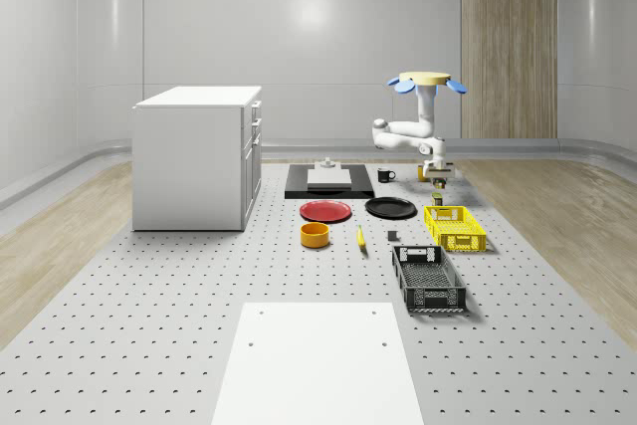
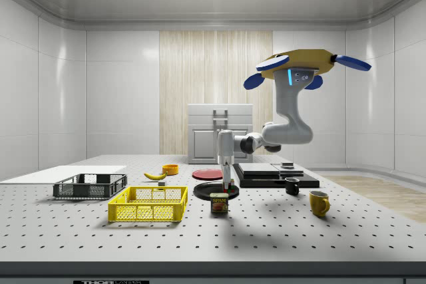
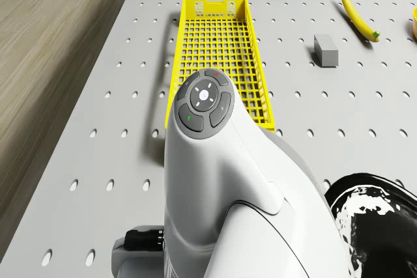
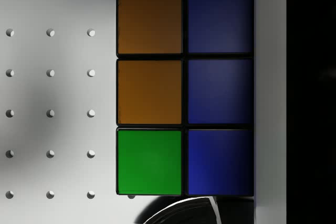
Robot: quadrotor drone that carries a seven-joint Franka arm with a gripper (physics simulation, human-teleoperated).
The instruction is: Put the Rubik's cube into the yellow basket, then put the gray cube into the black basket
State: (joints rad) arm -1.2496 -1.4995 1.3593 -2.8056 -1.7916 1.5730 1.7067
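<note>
The Rubik's cube shows orange, green and blue tiles close under the wrist camera. My gripper is shut on the cube, low over the table beside a black plate; I cannot tell whether the cube touches the table. The drone hovers high over the far right of the table, its arm bent down to the gripper. The yellow basket lies just nearer, its rim ahead in the drone view. The gray cube sits left of it. The black basket is nearer still.
The black plate, a red plate, an orange bowl and a banana lie mid-table. A Spam can, a yellow mug and a black mug stand near the gripper. A white cabinet stands at the left.
</note>
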